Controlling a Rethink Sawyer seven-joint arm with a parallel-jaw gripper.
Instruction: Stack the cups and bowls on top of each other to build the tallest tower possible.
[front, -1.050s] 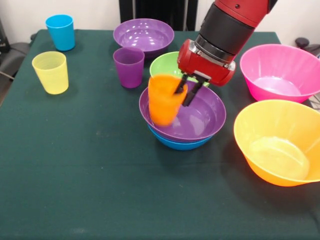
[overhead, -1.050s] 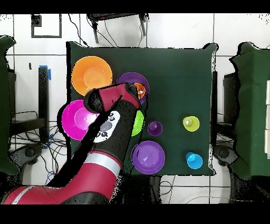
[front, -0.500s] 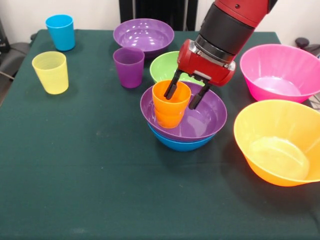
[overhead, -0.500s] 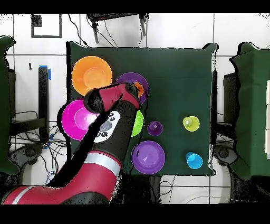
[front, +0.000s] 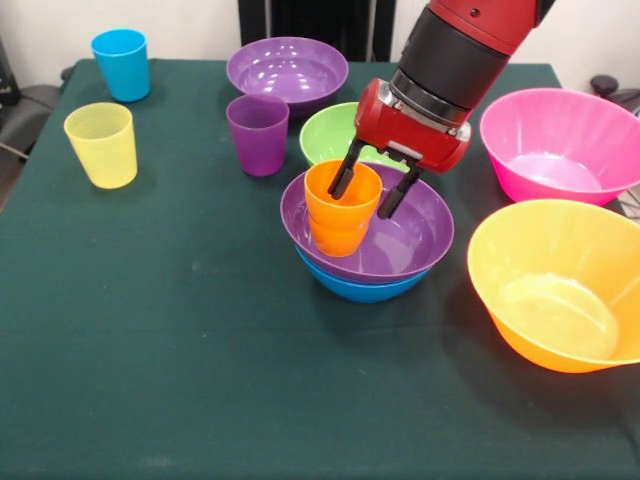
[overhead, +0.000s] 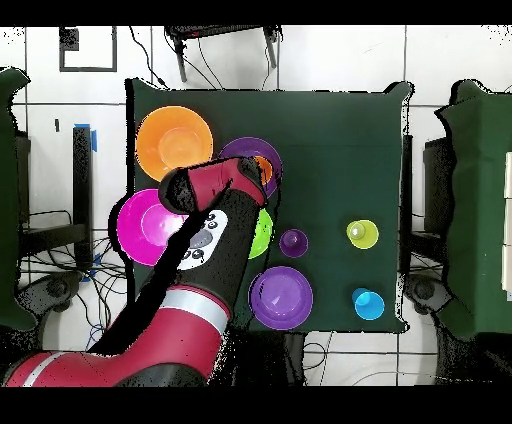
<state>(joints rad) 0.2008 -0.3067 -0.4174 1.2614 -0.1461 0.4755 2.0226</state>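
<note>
Pincer (front: 366, 197) first: it hangs spread wide just above the purple bowl (front: 400, 245), one finger dipping inside the orange cup (front: 341, 212) and the other outside its rim, neither visibly squeezing, so it has hold of nothing and the cup appears to stand on its own.

Going from the near side of the tabletop (front: 200, 380) back, the big translucent orange bowl (front: 560, 290) sits alone and unstacked nearest the camera. Behind it comes the tower: the blue bowl (front: 362, 289) lowest, the purple bowl nested in it, and the orange cup upright inside that, toward one side of the bowl. That makes three pieces placed.

Further back, the yellow cup (front: 102, 144) stands well apart to one side. The purple cup (front: 258, 134) is near the tower, the green bowl (front: 335, 130) is just behind the tower and partly hidden by the arm, and the pink bowl (front: 560, 145) lies off to the other side. Farthest away are the second purple bowl (front: 287, 70) and the blue cup (front: 121, 64).

By my count seven pieces remain loose, so the build looks under halfway. The overhead view shows the same spread, with the arm covering much of the tower (overhead: 255, 165).
</note>
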